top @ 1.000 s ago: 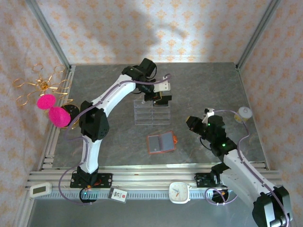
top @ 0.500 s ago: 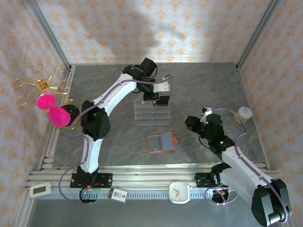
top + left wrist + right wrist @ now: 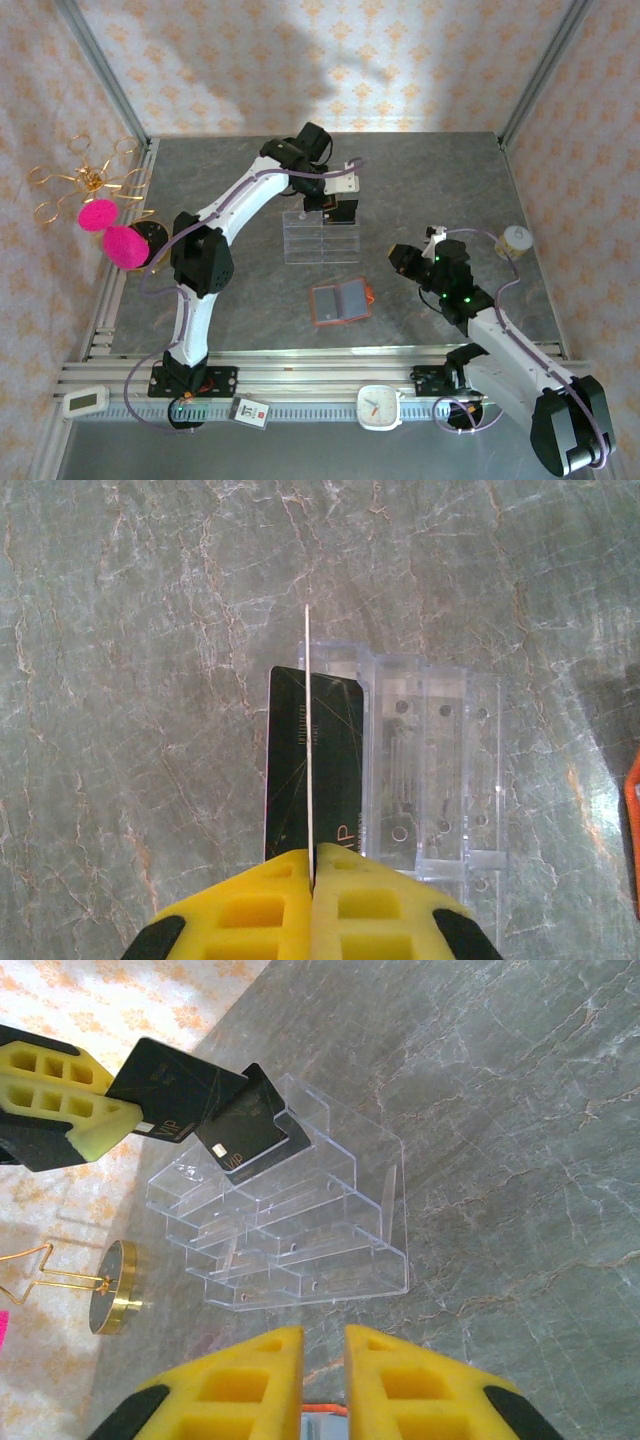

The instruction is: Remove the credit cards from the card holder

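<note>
The orange card holder (image 3: 340, 301) lies open on the grey table, its grey-blue lining up. Its orange rim also shows at the edges of the wrist views (image 3: 634, 830) (image 3: 322, 1412). My left gripper (image 3: 338, 200) (image 3: 312, 852) is shut on a dark credit card (image 3: 170, 1088), edge-on as a thin pale line (image 3: 308, 730), above the back of a clear plastic tray (image 3: 320, 238). Another black card (image 3: 335, 770) (image 3: 250, 1132) stands in the tray's back slot, just under the held one. My right gripper (image 3: 398, 258) (image 3: 324, 1335) hovers right of the card holder, narrowly open, nothing between its fingers.
The clear tray (image 3: 300, 1240) has stepped compartments. A gold wire stand with pink pompoms (image 3: 100, 215) is at the left wall, its round base (image 3: 112, 1300) near the tray. A white disc (image 3: 515, 237) lies far right. A white clock (image 3: 380, 407) sits on the near rail.
My right arm has shifted a little left, toward the middle of the table. The left gripper with its card has barely moved over the tray.
</note>
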Controlling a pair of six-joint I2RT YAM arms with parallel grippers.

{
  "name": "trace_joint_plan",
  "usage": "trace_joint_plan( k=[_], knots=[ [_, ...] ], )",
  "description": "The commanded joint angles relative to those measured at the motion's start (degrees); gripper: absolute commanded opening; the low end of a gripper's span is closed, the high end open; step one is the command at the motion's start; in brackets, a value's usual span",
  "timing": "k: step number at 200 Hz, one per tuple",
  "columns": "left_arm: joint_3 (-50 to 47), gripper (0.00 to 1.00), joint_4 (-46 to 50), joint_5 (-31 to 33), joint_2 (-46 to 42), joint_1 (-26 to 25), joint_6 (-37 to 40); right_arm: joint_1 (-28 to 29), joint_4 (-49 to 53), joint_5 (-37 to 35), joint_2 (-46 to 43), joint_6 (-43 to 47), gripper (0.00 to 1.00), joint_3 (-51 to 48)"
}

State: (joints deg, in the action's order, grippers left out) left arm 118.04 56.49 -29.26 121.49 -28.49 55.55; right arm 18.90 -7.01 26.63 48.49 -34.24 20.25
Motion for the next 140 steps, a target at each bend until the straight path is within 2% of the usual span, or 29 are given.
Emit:
trace_joint_plan(
  k=[1,74,100,140],
  knots=[
    [-1.27,0.00,-1.39,1.91,0.68,-0.35,-0.60,-0.49,-1.96,0.41,-0.11,0.13,0.16,1.90],
    [-3.38,0.00,-4.72,4.37,0.47,-0.75,-3.02,-0.45,-2.14,0.58,-0.72,-0.30,0.16,1.72],
    [-4.04,0.11,-5.63,4.70,0.02,-0.78,-3.92,-0.44,-2.30,0.64,-0.59,-0.38,0.16,1.66],
    [-4.56,0.21,-8.02,6.15,-1.37,-0.87,-6.23,-0.49,-2.57,1.11,-0.72,-0.39,0.17,1.30]
  ],
)
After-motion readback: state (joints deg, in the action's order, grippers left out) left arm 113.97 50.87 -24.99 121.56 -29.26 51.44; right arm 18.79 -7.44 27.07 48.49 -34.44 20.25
